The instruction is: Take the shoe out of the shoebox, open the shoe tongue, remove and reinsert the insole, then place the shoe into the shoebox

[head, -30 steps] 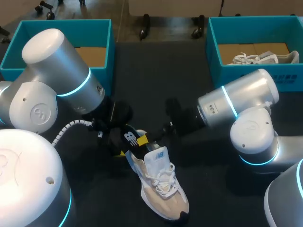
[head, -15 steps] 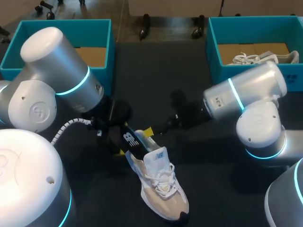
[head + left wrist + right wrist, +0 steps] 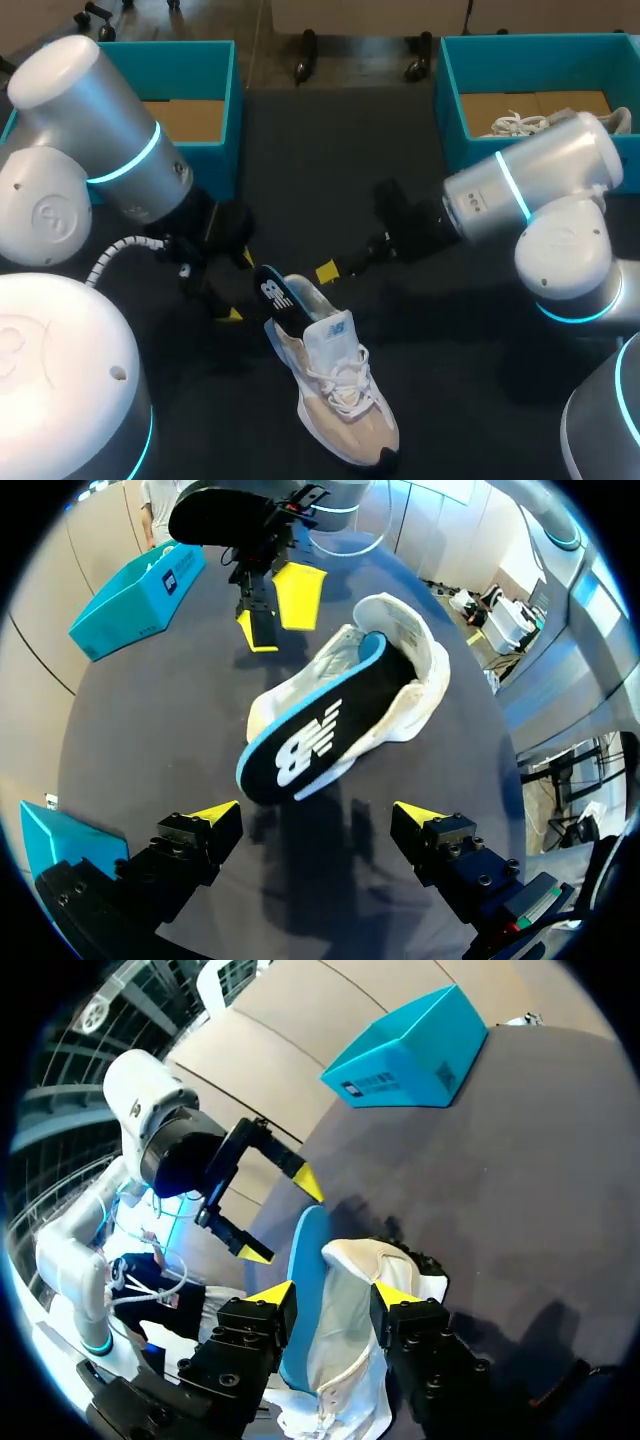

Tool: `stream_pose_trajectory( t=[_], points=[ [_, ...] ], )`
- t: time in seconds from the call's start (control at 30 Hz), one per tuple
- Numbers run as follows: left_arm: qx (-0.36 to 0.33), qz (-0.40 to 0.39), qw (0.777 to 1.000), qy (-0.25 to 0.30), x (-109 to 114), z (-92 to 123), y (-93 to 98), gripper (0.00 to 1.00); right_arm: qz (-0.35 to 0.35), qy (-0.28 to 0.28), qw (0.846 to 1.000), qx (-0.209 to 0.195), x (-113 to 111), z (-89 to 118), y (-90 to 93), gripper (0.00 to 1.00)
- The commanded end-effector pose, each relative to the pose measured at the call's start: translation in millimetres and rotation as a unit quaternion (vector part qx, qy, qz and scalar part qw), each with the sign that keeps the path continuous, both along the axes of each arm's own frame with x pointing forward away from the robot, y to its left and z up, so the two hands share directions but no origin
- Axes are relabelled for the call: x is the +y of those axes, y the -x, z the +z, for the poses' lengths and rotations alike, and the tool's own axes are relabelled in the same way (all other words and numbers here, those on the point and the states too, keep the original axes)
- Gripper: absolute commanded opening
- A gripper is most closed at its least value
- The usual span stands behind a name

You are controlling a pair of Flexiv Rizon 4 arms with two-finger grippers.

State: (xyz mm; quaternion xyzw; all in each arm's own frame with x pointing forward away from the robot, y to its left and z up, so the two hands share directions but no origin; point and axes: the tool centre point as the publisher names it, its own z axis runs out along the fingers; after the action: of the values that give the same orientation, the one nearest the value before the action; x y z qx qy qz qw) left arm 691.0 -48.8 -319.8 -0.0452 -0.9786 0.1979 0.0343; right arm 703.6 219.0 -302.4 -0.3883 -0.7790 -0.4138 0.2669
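Head view: shoe [image 3: 345,405] on the table [image 3: 300,150]
Insole [image 3: 275,293]: pokes out of the shoe
Left gripper [image 3: 318,815]: spread, holding nothing
Right gripper [image 3: 332,1295]: spread, holding nothing

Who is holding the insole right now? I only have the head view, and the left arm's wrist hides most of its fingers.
Observer: Nobody. In the left wrist view the left gripper is open, and the insole lies ahead of its fingers, untouched.
Operator: Is the insole fully out of the shoe?
Observer: No. One end is tucked inside the opening of the shoe. The end with the logo juts out toward the left gripper.
Operator: And the right gripper?
Observer: It is open too. In the right wrist view the right gripper has the shoe's heel collar just ahead of its tips, and the insole's blue underside faces it. I cannot tell whether it touches the collar.
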Motion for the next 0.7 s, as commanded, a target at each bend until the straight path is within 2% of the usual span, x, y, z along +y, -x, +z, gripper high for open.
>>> stream_pose_trajectory(
  t=[0.03,0.23,0.63,0.7],
  points=[
    [0.002,-0.001,1.000,-0.002,12.7,10.0,4.6,1.00,0.031,0.038,0.998,0.034,5.9,7.1,-17.9,0.48],
    [0.016,0.000,1.000,-0.002,30.2,16.7,7.7,1.00,0.042,0.080,0.994,0.067,9.7,6.3,-30.7,0.47],
    [0.064,-0.010,0.998,0.009,66.1,21.7,3.4,1.00,0.024,0.164,0.983,0.080,11.0,9.2,-44.0,0.44],
    [0.075,-0.016,0.997,0.008,69.0,21.3,2.7,1.00,0.025,0.173,0.981,0.085,10.6,10.3,-46.0,0.40]
  ],
)
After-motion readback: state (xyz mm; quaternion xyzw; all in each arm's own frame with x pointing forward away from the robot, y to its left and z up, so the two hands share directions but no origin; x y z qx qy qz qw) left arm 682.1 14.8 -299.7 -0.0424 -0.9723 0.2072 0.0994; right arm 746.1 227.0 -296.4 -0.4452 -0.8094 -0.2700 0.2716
